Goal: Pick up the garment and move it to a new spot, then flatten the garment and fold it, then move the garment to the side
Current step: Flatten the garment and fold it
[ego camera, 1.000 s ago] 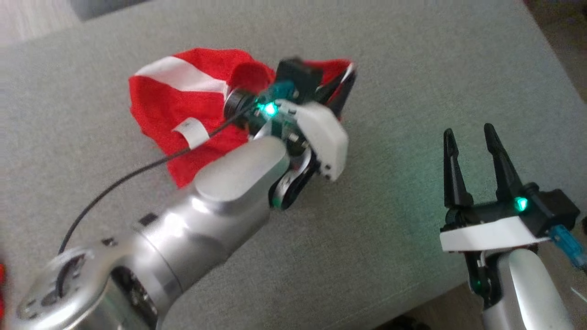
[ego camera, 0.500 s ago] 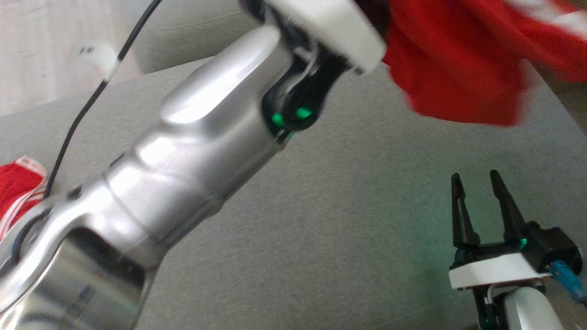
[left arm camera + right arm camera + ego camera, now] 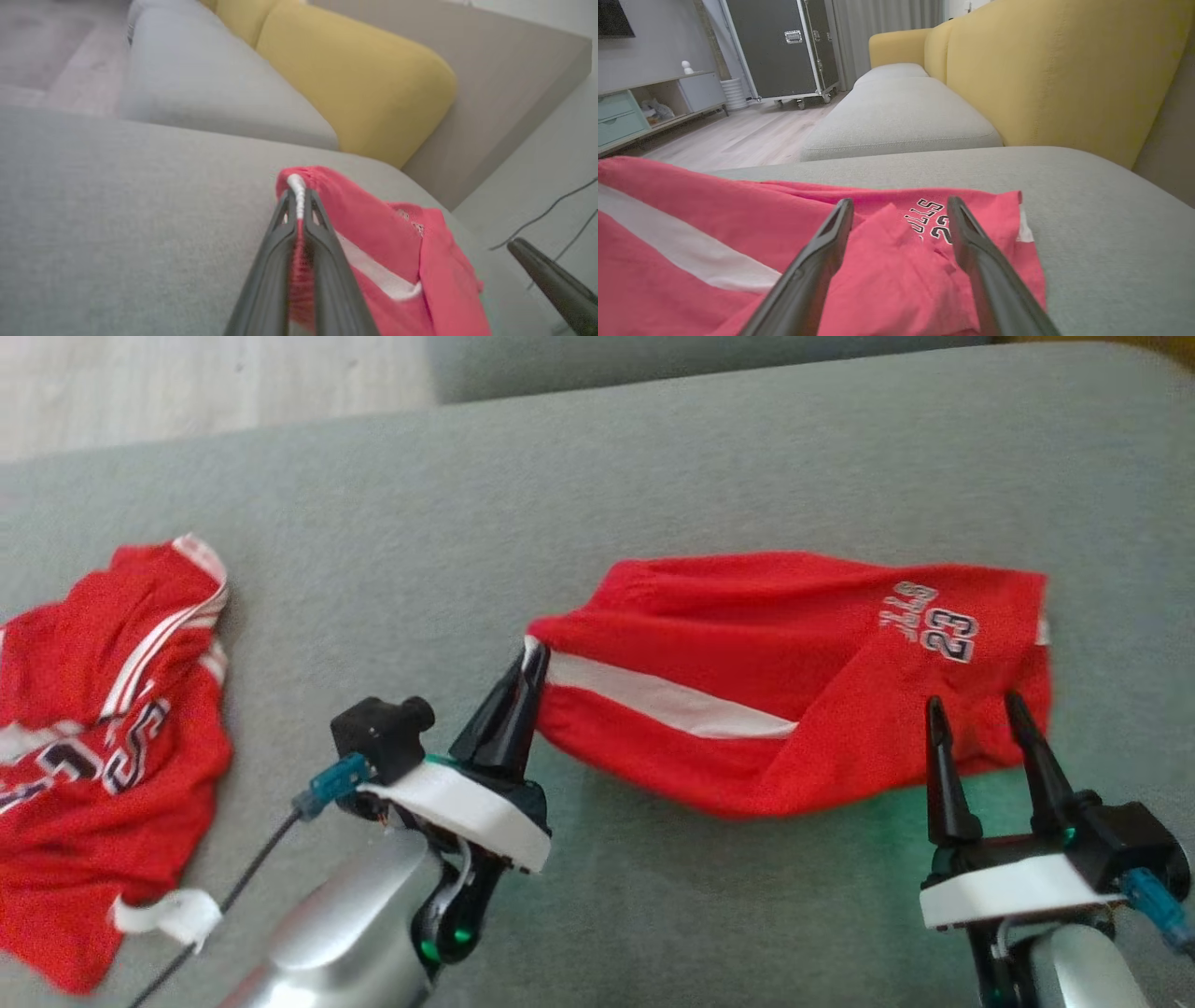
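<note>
Our left claw (image 3: 533,656) is pinched shut on the garment (image 3: 747,709), gripping it at the end of its white stripe. Our left wrist view adds what the head view does not: gathered red cloth squeezed between the two fingers, and white trim bulging just past their tips. From that claw the garment stretches away to the right across the grey sofa seat (image 3: 653,476), ending just beyond our right claw (image 3: 971,709). That claw's fingers stand wide apart and hold nothing. Their tips are over the garment, but we cannot tell whether they touch it.

Near the right claw's tips the print reads "23". Above it are letters ending in "LLS", and a fold hides their start. Well to the left of the left claw lies a second red garment (image 3: 93,737), cut off by the frame, with dark-outlined figures too crumpled to read. The wrist views also take in a yellow back cushion (image 3: 355,79), and the right one a black wheeled case (image 3: 784,46) far ahead.
</note>
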